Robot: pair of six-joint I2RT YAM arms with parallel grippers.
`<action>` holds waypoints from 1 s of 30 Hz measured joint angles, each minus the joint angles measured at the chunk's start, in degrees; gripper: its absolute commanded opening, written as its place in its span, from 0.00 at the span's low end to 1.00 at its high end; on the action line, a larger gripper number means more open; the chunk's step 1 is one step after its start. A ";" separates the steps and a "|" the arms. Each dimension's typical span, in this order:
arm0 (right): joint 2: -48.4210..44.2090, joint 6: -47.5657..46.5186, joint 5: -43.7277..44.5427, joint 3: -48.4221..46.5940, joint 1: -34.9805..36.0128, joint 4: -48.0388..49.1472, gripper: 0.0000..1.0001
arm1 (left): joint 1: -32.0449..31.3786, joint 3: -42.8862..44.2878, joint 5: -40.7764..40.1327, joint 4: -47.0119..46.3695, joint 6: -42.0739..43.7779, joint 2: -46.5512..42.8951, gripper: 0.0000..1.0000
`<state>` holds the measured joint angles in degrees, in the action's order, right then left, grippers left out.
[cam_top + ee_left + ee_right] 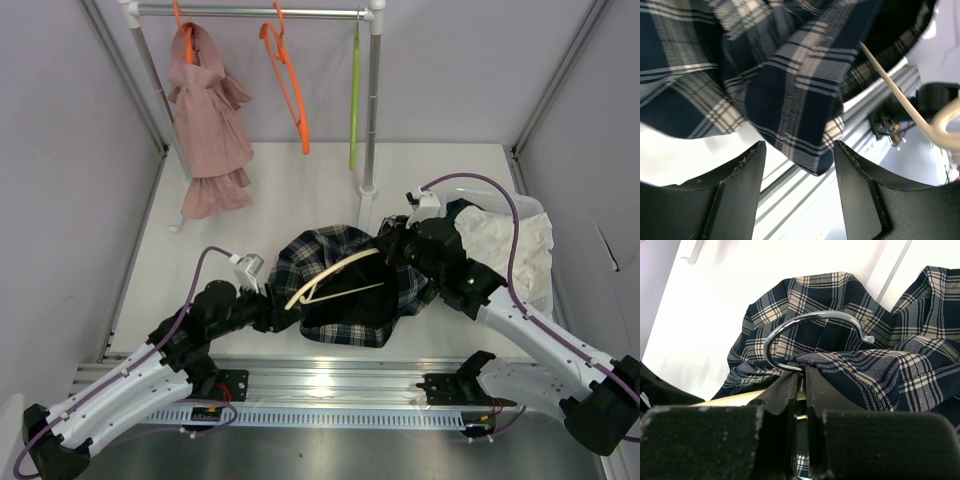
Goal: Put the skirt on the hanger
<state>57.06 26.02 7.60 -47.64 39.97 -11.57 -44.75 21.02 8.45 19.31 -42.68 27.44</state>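
Right claw [800,377] clamped on hanger [330,270] neck: steadies frame for dressing. Skirt [350,305] bunched over hanger, mid-counter [290,190], not yet seated. Left claw [800,150] apart just under skirt, likely poised to pinch and pull fabric.

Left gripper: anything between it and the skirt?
Nothing visible. The left gripper is open, and a fold of the skirt hangs right at the gap between its fingers. The hanger arm runs off to one side, not across that gap.
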 measured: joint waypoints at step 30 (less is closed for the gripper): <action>0.09 0.96 -1.90 0.00 -1.95 0.11 0.00 | -10.62 -0.94 -15.32 -7.30 -2.38 12.52 0.08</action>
<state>57.14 26.98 5.69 -47.64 38.02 -11.46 -55.37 20.08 -6.87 12.01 -45.06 39.97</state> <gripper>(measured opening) 0.066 0.188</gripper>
